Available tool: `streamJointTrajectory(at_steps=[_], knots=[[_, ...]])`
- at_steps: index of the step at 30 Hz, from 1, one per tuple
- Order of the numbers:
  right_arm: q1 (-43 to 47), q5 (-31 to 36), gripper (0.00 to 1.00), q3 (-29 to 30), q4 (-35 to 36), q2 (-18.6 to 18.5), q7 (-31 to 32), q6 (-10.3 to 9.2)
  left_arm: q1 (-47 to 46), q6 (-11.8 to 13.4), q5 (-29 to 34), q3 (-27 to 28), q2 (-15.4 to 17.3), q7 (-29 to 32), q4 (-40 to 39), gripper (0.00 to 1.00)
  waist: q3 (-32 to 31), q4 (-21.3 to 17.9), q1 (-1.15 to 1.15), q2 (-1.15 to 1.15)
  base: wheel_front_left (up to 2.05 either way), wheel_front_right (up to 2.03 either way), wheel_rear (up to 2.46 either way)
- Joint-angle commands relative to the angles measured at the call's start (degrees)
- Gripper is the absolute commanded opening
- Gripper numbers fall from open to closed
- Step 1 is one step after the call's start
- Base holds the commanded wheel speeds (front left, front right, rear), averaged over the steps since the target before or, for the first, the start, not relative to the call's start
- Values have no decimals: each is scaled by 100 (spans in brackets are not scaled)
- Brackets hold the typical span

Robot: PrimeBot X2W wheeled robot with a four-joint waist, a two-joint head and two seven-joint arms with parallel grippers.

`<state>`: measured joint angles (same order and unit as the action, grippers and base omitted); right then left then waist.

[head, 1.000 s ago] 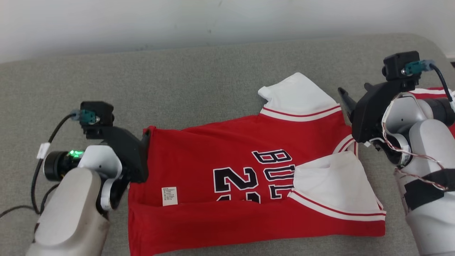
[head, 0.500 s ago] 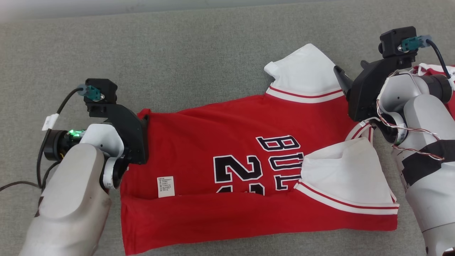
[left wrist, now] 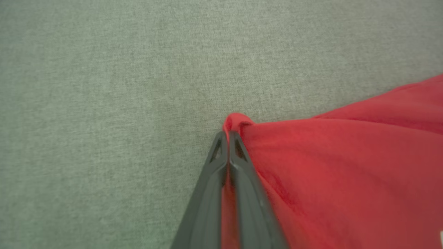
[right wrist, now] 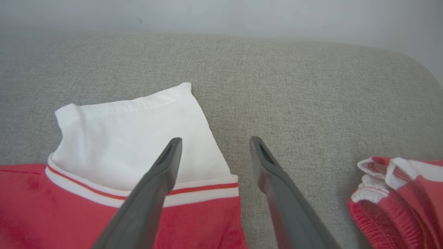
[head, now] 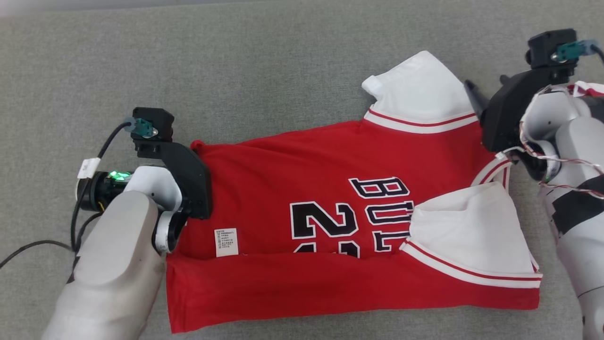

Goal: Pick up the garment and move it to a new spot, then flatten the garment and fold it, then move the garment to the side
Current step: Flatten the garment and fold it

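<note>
**Left gripper pinches jersey corner, right gripper spread beside sleeve**

A red jersey lies spread across the middle of a grey couch, collar end toward the robot's right. The left gripper has its 2 fingers pressed together on the jersey's far hem corner, with a strip of red cloth caught between them. In the head view those fingertips are hidden behind the gripper's black mount.

The right gripper is spread wide at the outer edge of the white far sleeve. Whether either finger touches the cloth cannot be told.

The near sleeve is folded in over the chest and covers the end of the black lettering, leaving only "BUL" readable. A fold along the jersey's near edge hides most of the digit after a 2. The print on a small white label is too fine to read.

A red-and-white bundle lies well apart on the right, cut off by the frame. A pale wall runs behind the couch.
</note>
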<state>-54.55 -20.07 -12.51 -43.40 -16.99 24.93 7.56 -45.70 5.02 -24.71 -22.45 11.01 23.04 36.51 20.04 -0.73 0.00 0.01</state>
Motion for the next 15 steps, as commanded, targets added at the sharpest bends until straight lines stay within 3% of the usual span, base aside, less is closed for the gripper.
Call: streamJointTrajectory(at_steps=[1,15], knots=[[-83,-15,100,34,-26,-60,-51,-18,7,2,22,-29,-31,-32,97,0,56,63,0,-1,0,0,0],[-623,329,100,371,-503,-245,-401,-17,-171,-47,8,-278,-556,-768,11,0,552,656,0,-1,0,0,0]])
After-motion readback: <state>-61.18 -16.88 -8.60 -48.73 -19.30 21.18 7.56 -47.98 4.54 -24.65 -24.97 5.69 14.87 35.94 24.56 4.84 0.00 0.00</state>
